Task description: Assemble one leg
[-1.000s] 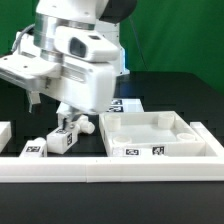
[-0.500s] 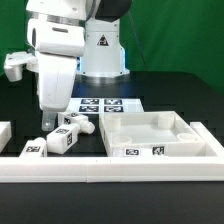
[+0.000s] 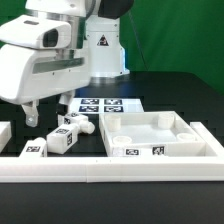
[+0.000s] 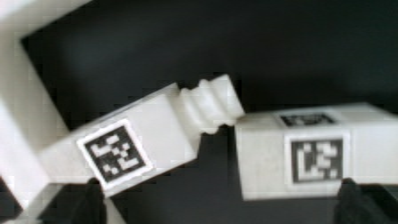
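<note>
Three white legs with square tags lie close together on the black table at the exterior view's left: one (image 3: 33,148), one (image 3: 62,139) and one (image 3: 76,122) behind them. My gripper (image 3: 42,112) hangs open and empty a little above them, touching none. In the wrist view, one leg (image 4: 143,135) lies slanted, its round peg end against a second leg (image 4: 320,148). My gripper (image 4: 217,205) stands wide open, and its dark fingertips (image 4: 68,205) show only at the frame edge.
The large white tray-shaped panel (image 3: 195,138) sits to the exterior view's right of the legs. The marker board (image 3: 105,104) lies behind. A long white rail (image 3: 110,172) runs along the front. Another white block (image 3: 4,133) sits at the far left edge.
My gripper has stayed in place above the legs as the wrist turned. The rear leg, earlier hidden by the fingers, now lies in plain sight.
</note>
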`<action>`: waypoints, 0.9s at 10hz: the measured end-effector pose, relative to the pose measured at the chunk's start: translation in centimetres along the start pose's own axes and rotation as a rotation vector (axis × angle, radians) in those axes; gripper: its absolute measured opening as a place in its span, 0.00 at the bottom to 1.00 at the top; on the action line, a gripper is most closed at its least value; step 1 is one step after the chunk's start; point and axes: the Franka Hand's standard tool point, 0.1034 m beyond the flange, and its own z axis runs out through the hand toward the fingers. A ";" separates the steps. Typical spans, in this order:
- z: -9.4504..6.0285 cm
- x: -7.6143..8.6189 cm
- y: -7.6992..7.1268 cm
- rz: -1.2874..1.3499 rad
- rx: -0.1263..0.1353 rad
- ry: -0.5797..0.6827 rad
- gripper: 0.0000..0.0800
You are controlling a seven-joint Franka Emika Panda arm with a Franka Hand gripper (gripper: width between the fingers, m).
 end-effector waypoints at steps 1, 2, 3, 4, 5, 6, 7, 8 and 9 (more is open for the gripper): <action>0.0 0.3 -0.2 0.058 0.003 0.005 0.81; 0.0 0.5 -0.3 0.133 0.012 0.014 0.81; 0.0 0.6 -0.3 0.196 0.018 0.020 0.81; 0.0 0.8 -0.4 0.255 0.024 0.025 0.81; 0.0 0.9 -0.5 0.295 0.029 0.028 0.81; -0.1 1.0 -0.6 0.383 0.039 0.035 0.81; -0.1 0.6 -0.4 0.529 0.057 0.043 0.81; 0.1 0.1 -0.3 0.722 0.084 0.041 0.81; 0.4 -0.2 -0.5 0.840 0.089 0.043 0.81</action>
